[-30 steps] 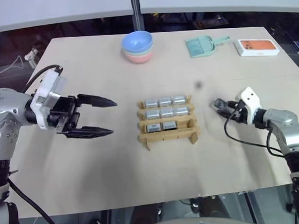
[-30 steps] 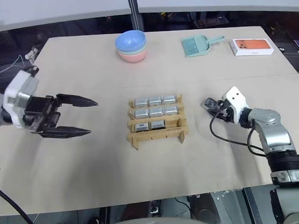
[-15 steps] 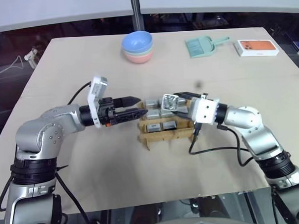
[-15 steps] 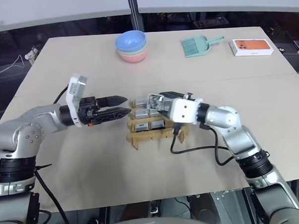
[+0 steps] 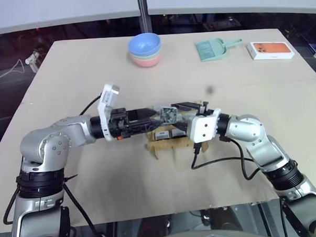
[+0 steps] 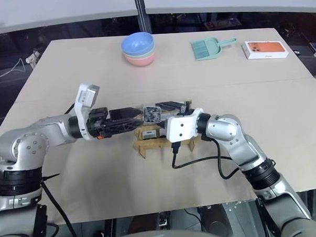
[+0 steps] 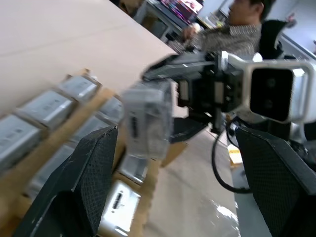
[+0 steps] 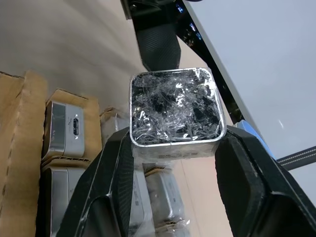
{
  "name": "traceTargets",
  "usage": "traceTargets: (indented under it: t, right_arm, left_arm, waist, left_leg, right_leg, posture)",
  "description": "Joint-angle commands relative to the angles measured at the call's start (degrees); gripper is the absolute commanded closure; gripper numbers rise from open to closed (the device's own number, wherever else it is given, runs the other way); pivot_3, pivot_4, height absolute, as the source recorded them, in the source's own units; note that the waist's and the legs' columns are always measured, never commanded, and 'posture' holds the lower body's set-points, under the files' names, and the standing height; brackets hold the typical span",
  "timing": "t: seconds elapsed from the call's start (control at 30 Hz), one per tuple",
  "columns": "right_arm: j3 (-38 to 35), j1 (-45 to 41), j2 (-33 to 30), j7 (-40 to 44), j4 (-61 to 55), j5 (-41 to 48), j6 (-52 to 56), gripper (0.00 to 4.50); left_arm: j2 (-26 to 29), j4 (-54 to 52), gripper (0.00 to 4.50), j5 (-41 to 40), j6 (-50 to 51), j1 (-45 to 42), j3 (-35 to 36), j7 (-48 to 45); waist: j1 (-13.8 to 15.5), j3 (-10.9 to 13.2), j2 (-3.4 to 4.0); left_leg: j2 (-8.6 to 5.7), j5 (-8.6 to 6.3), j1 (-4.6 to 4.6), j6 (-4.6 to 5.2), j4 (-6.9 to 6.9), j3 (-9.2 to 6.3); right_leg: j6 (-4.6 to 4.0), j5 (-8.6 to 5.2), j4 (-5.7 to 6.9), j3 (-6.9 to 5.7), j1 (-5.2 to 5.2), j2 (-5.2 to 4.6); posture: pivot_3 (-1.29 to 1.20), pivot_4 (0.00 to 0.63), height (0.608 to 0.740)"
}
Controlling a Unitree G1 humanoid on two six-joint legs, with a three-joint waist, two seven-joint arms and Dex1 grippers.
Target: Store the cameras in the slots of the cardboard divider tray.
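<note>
My right gripper (image 5: 171, 116) is shut on a silver-grey camera (image 8: 173, 106) with a crinkled black face, holding it just above the cardboard divider tray (image 5: 176, 143). From the left, my left gripper (image 5: 158, 117) reaches in level and open. Its two black fingers (image 7: 89, 182) stand just short of the held camera (image 7: 148, 121) without gripping it. Several other cameras (image 7: 44, 106) lie in the tray's slots beneath, partly hidden by both grippers.
Stacked bowls (image 5: 145, 48), a green dustpan (image 5: 213, 48) and a white-and-orange box (image 5: 272, 49) sit along the table's far edge. A black cable (image 5: 223, 160) loops from my right wrist onto the table. A person (image 7: 237, 29) sits beyond the table.
My right gripper has carried the camera from the table's right side to above the tray. The left gripper swung in from the left until its open fingers are just short of the camera.
</note>
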Motion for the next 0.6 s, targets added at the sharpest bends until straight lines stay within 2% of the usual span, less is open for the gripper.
traceTargets:
  t: [0.03,0.6]
  right_arm:
    - [-0.5,-1.0,0.4,-0.6,-2.2,0.2,-1.2,2.69]
    - [0.5,-0.4,0.4,-0.1,-3.3,0.0,-1.4,2.69]
  left_arm:
    - [-0.4,-0.6,0.55,0.7,-1.2,-0.6,-0.6,-0.7]
    - [-3.7,2.3,0.55,2.2,-2.8,-3.7,-1.3,-1.0]
  waist:
    - [0.0,0.0,0.00]
    - [0.0,0.0,0.00]
  left_leg:
    - [-0.01,0.00,0.00,0.00,0.00,0.00]
    - [-0.01,0.00,0.00,0.00,0.00,0.00]
  right_leg:
    - [0.00,0.00,0.00,0.00,0.00,0.00]
    - [0.00,0.00,-0.01,0.00,0.01,0.00]
  posture:
    - [0.00,0.150,0.740]
    - [0.00,0.150,0.740]
